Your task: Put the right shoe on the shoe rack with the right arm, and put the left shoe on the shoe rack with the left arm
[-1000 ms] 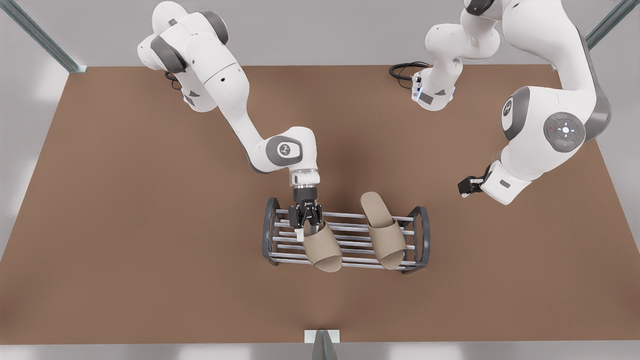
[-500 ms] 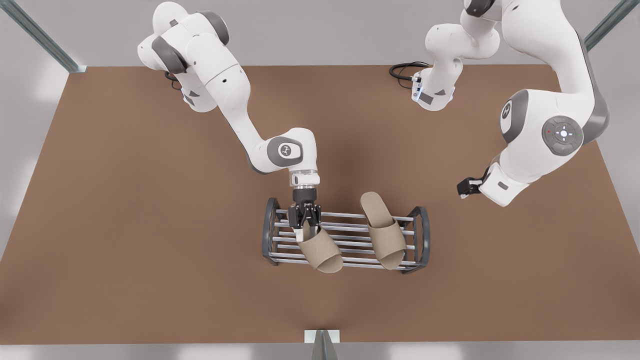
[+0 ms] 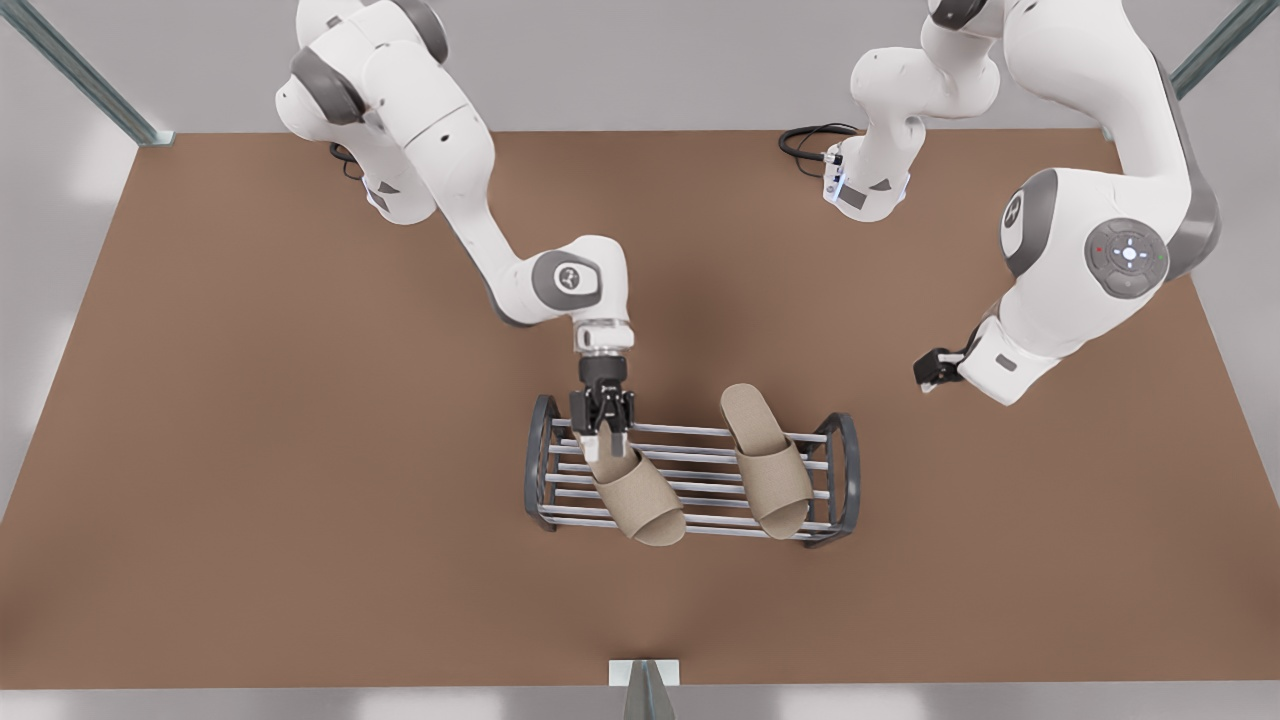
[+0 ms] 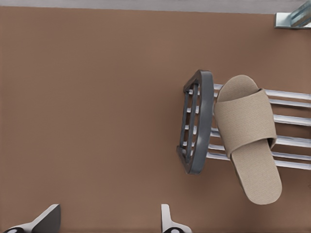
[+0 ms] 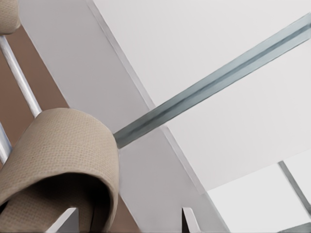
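**Right gripper at the rack with one slipper, left gripper parked off to the side**

From my seat, the right gripper [image 3: 602, 437] is down at the back edge of the shoe rack [image 3: 690, 478], at the heel of the right shoe [image 3: 632, 497]. In the front view its fingers sit at that heel, but I cannot tell whether they pinch it or stand slightly apart from it. The right wrist view adds what the overhead picture hides: the slipper's strap [image 5: 63, 160] arches close in front of the camera, with the two fingertips [image 5: 65, 221] spread apart, one in front of its opening and the other well to the right of it, and a silver rack bar [image 5: 19, 77] runs beside it.

That slipper lies across the rack's top bars toward the end at the front view's left, toe over the front edge.

The left shoe [image 3: 766, 459] lies on the same top tier toward the other end, well apart from the first, its heel poking past the back bars. The left wrist view shows it flat on the bars [image 4: 249, 141], just beside the dark end frame [image 4: 198, 124].

The left gripper [image 3: 932, 370] waits beyond that end frame, above the brown table [image 3: 250, 450]. Its fingertips [image 4: 167, 221] stand wide apart and hold nothing.
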`<state>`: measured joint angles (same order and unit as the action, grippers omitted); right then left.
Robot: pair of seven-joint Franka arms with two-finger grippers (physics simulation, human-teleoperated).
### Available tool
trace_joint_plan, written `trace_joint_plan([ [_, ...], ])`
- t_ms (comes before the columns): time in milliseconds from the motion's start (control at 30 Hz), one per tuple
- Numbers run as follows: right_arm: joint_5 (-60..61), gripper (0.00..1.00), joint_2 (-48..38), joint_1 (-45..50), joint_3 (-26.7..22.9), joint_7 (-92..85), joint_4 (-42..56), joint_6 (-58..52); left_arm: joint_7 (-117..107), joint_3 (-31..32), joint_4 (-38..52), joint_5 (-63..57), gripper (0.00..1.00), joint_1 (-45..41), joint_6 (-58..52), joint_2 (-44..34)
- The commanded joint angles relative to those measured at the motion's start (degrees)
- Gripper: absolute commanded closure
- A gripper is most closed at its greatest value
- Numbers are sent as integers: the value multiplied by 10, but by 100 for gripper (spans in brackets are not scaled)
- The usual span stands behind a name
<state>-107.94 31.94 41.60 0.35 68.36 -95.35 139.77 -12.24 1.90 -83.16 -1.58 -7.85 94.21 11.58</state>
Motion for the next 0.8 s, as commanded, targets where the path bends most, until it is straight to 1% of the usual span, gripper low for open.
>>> trace_joint_plan([
  [0, -1, 17, -10, 0, 0, 14, -11, -4, 17, -1, 6, 0, 0, 0, -4, -5],
  [100, 10, 17, -79, -5, 5, 6, -49, 2, 17, 0, 18, 1, 0, -2, -4, 9],
  [133, 38, 17, -115, -9, 11, 2, -72, 0, 14, 0, 18, 1, 0, -3, -6, 12],
  [167, 103, 17, -152, -37, 35, -38, -92, -10, 17, 0, 18, 2, 0, -3, -6, 13],
  [200, 235, 17, -183, -59, 59, -125, -92, -52, 17, 0, 18, 1, 0, -3, -6, 13],
  [233, 355, 17, -212, -90, 75, -192, -92, -72, 16, 0, 18, 1, 0, -3, -6, 13],
  [267, 482, 14, -244, -137, 76, -291, -93, -75, 16, 0, 18, 1, 0, -3, -6, 13],
  [300, 638, 8, -264, -187, 75, -431, -80, -125, 16, 0, 18, 1, 0, -3, -6, 12],
  [333, 815, 0, -259, -252, 71, -549, -25, -187, 16, 0, 18, 2, 0, -3, -6, 13],
  [367, 882, 0, -256, -311, 68, -609, -20, -201, 18, 0, 18, 1, 0, -3, -6, 13],
  [400, 945, 0, -263, -354, 45, -616, -18, -255, 17, 0, 18, 2, 0, -3, -6, 13],
  [433, 1027, 0, -264, -354, -39, -624, -10, -272, 17, 0, 18, 1, 0, -3, -7, 13],
  [467, 1071, 0, -264, -358, -68, -666, 1, -307, 17, 0, 18, 1, 0, -4, -7, 13],
  [533, 1071, 0, -251, -358, -71, -676, 60, -370, 16, 0, 17, 1, 0, -3, -7, 13],
  [567, 1072, 0, -254, -359, -73, -711, 58, -374, 13, 0, 18, 1, 0, -4, -7, 13],
  [600, 1072, 0, -248, -360, -73, -707, 85, -383, 13, 0, 18, 1, 0, -4, -7, 13],
  [733, 1072, 0, -243, -359, -74, -704, 87, -400, 12, 0, 18, 2, 0, -4, -7, 13],
  [767, 1072, 0, -242, -371, -72, -705, 87, -398, 12, 0, 18, 2, 0, -4, -7, 13],
])
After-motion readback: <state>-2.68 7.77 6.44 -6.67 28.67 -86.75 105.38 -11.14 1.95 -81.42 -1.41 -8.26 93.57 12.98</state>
